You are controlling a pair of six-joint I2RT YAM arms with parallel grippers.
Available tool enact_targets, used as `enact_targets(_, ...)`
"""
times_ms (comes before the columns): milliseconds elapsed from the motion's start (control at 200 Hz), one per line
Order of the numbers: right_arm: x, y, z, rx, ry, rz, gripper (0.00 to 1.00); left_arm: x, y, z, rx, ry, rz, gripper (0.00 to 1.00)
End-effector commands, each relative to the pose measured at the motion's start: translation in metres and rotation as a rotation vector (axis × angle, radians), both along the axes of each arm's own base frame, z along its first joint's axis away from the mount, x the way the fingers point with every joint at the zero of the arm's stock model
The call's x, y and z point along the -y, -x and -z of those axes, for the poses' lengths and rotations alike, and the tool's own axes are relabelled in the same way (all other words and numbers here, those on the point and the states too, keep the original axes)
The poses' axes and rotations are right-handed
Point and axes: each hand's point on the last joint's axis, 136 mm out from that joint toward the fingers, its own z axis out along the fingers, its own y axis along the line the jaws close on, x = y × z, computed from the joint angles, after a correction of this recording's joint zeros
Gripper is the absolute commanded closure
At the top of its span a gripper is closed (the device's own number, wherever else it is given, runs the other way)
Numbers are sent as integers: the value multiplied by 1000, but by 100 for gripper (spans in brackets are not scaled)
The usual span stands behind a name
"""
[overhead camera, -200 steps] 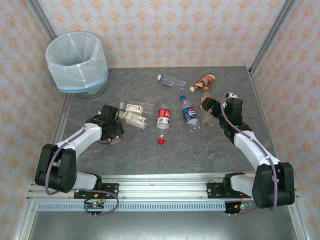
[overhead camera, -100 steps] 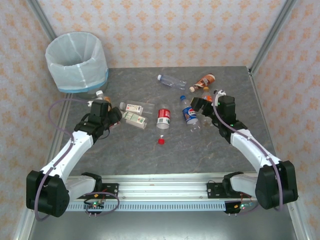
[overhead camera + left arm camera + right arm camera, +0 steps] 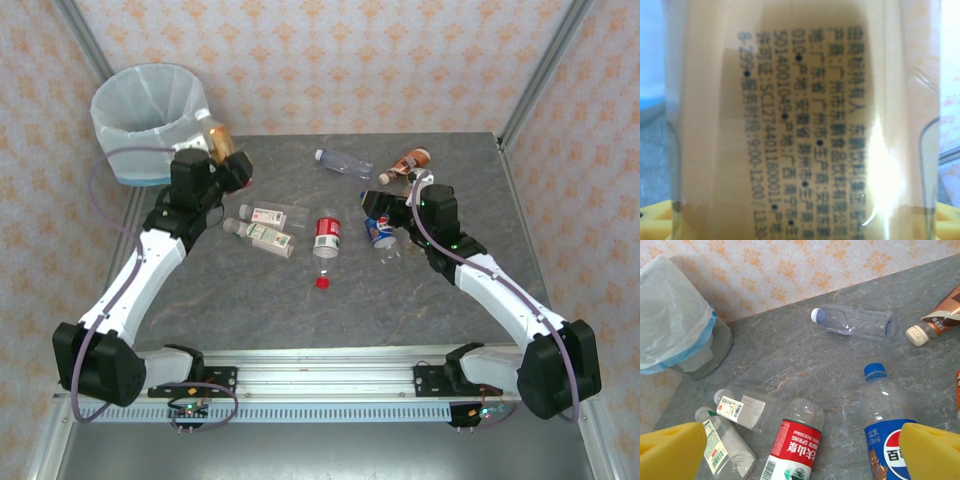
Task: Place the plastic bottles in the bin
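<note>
My left gripper (image 3: 221,160) is shut on an orange-labelled plastic bottle (image 3: 219,138), raised just right of the bin (image 3: 150,120). That bottle's label (image 3: 800,115) sits close against the left wrist camera, with yellow pads (image 3: 654,221) at the lower corners. My right gripper (image 3: 381,206) is open above the blue-labelled bottle (image 3: 380,234), its yellow fingers (image 3: 670,452) either side of the red-labelled bottle (image 3: 796,445) and the blue one (image 3: 886,426). On the table lie two white-green bottles (image 3: 262,238), a red one (image 3: 328,232), a clear one (image 3: 342,162) and a brown one (image 3: 410,162).
A red cap (image 3: 322,282) is on the near end of the red bottle. Metal frame posts and patterned walls close in the back and sides. The bin (image 3: 675,320) stands on the table's far left corner.
My left arm has lifted the orange-labelled bottle off the table and swung it back toward the bin. My right gripper has moved left, over the blue bottle, still open.
</note>
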Motion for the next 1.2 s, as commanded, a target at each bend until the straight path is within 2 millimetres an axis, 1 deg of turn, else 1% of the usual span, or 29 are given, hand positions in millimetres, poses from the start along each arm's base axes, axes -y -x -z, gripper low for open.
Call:
enact_targets(0,4,-4,-6,14,27,28,1,-9,-14,-44,61,-111,-33,34)
enact_targets(110,8,-2,-5,16,39,44,1,-27,-29,-67,79,-205,-107,34)
enact_targets(280,13,1,-3,12,57,60,1,-66,-52,-95,118,-265,-244,34)
enact_targets(430,17,4,-1,7,56,79,1,-103,-75,-106,130,-286,-358,34)
enact_targets(530,20,7,-1,6,57,86,1,-129,-90,-106,97,-305,-424,34)
enact_targets(656,25,12,1,0,67,103,1,-155,-109,-96,48,-309,-477,34)
enact_targets(701,27,13,1,-1,68,110,1,-163,-117,-90,25,-305,-489,33)
enact_targets(761,28,15,2,-3,69,114,1,-173,-124,-83,-7,-296,-517,33)
enact_targets(776,28,15,2,-3,70,113,1,-175,-124,-84,-11,-291,-523,33)
enact_targets(781,28,15,3,-5,71,113,1,-177,-127,-78,-25,-291,-525,33)
enact_targets(801,29,16,3,-4,71,115,1,-180,-132,-71,-46,-287,-531,33)
enact_targets(871,30,17,2,-5,70,119,1,-188,-141,-62,-92,-276,-543,33)
enact_targets(981,33,19,3,-4,71,129,1,-196,-153,-49,-137,-275,-564,33)
enact_targets(1066,34,20,4,-6,73,132,1,-198,-162,-38,-159,-268,-563,32)
enact_targets(1151,35,21,6,-12,78,135,1,-198,-168,-27,-180,-257,-562,30)
enact_targets(1196,36,22,7,-14,81,137,1,-198,-169,-22,-191,-250,-563,27)
